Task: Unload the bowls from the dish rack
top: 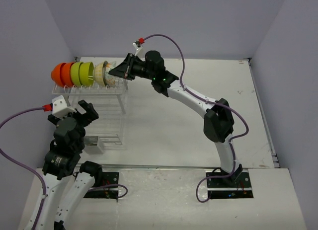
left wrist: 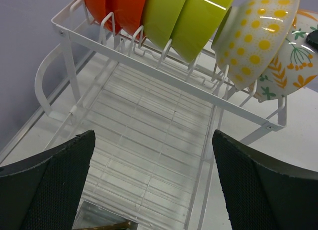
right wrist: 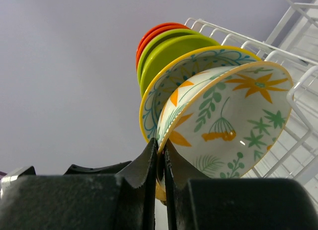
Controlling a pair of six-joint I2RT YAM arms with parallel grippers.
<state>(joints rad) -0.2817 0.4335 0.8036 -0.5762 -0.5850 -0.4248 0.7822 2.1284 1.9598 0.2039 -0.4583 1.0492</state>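
The white wire dish rack (top: 107, 115) stands at the table's left. On its upper tier several bowls stand on edge in a row: two orange (top: 62, 74), two lime-green (top: 83, 73), then two cream patterned ones (top: 104, 74). My right gripper (top: 120, 70) is shut on the rim of the end cream bowl with orange and green flowers (right wrist: 233, 125), seen between its fingers (right wrist: 160, 143). Behind it are the cream bowl with blue pattern (right wrist: 164, 86), the green bowls (right wrist: 164, 51) and the orange bowls (right wrist: 149, 34). My left gripper (top: 82, 110) is open and empty over the rack's lower tier (left wrist: 149, 155).
The rack's top rail (left wrist: 149, 71) and prongs hold the bowls (left wrist: 184, 16). A clear box-like holder (left wrist: 99, 220) sits at the rack's near end. Grey walls stand close behind and left of the rack. Bare white table (top: 189, 125) lies to the rack's right.
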